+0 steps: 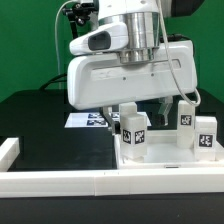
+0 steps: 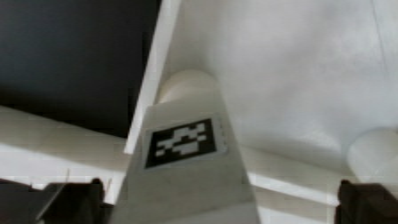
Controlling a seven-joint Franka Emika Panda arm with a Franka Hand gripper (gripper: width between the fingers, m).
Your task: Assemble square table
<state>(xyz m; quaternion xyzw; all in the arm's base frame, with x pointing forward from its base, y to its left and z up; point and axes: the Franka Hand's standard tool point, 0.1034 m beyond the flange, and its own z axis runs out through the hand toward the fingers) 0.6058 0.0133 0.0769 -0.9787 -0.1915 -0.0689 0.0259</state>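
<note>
Exterior view: the square white panel (image 1: 128, 82) lies flat under the arm, four short tagged legs (image 1: 134, 130) upright on it, on the black table (image 1: 35, 115), near the white rail (image 1: 60, 180). The gripper (image 1: 140, 100) seems to straddle one of the legs, jaws wide apart. Behind lies the marker board (image 1: 85, 120). In the wrist view, a tagged leg (image 2: 182, 150) rises between the fingers (image 2: 71, 200).

Black bench (image 1: 35, 125) fills the fwd area. Long white L-shaped rail (image 1: 60, 181) runs along the near edge, short arm at exterior view's left. Marker board (image 1: 82, 120) w/ printed tags lies flat further back, partly hidden. Green backdrop (image 1: 25, 45) behind.
</note>
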